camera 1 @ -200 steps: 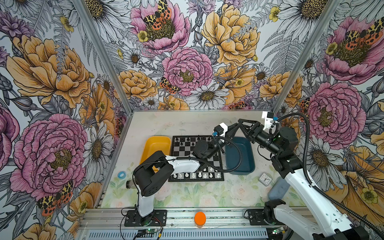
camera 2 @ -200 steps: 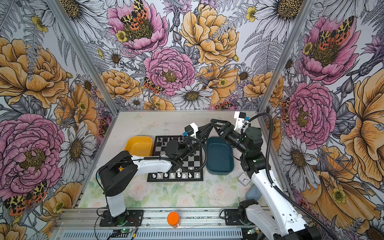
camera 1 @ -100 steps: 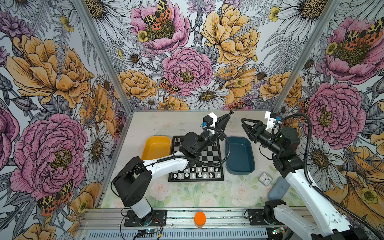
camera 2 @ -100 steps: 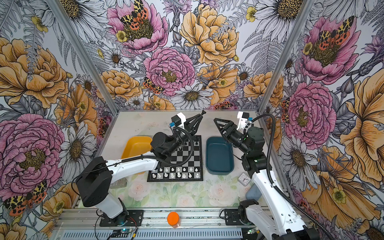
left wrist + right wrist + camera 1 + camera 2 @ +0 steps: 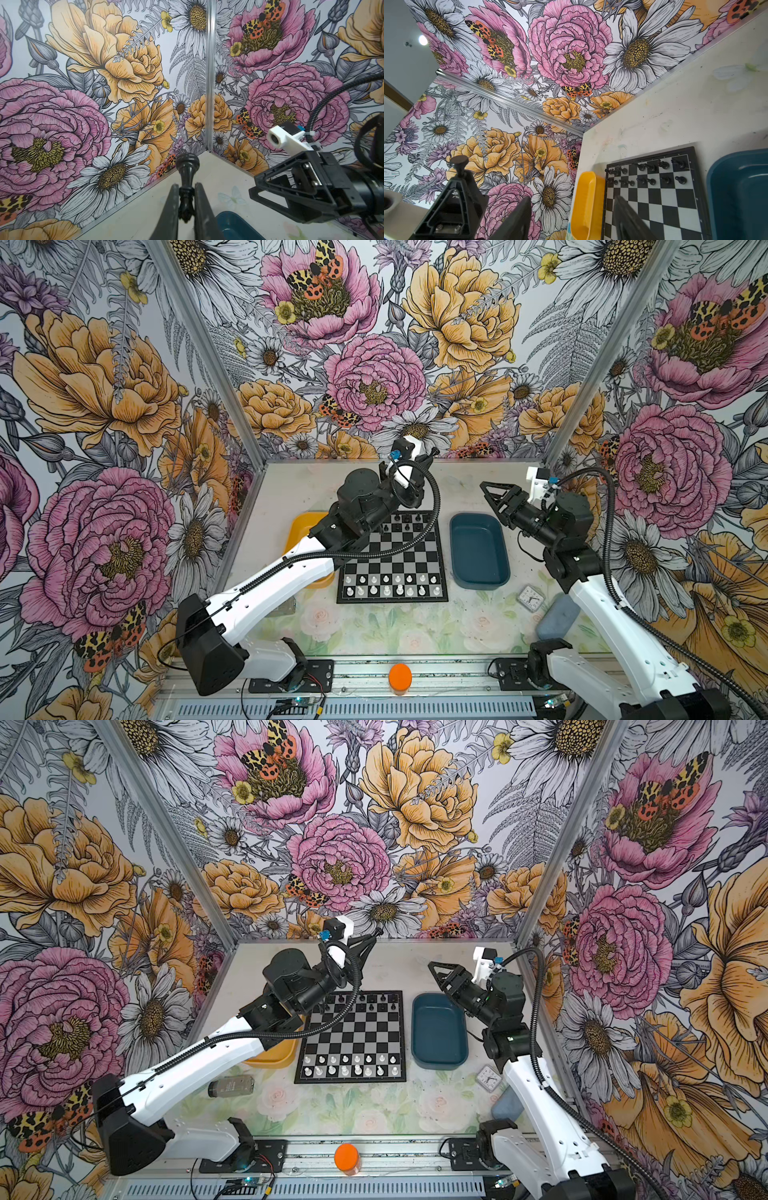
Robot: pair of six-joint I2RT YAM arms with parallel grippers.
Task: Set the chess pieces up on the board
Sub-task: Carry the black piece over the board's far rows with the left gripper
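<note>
1. Left wrist view: you see the left gripper (image 5: pixel 186 193) clamped narrowly on one black chess piece (image 5: pixel 187 166), whose wide round end projects past the fingertips.
2. In both top views, find this gripper raised in the air at 12 o'clock from the board (image 5: pixel 392 556), beyond its far edge.
3. Note the right gripper (image 5: pixel 486 488) at 2 o'clock from the board, raised near the far end of the dark blue tray (image 5: pixel 478 556). Its jaws stand apart and hold nothing.
4. Check the black chess pieces (image 5: pixel 409 522) on the board's two rows at 12 o'clock; the left arm hides some of them.
5. Check the white chessmen (image 5: pixel 390 585) on the two rows at 6 o'clock.
6. Locate the yellow tray (image 5: pixel 299 526) at 9 o'clock, partly under the left arm.
</note>
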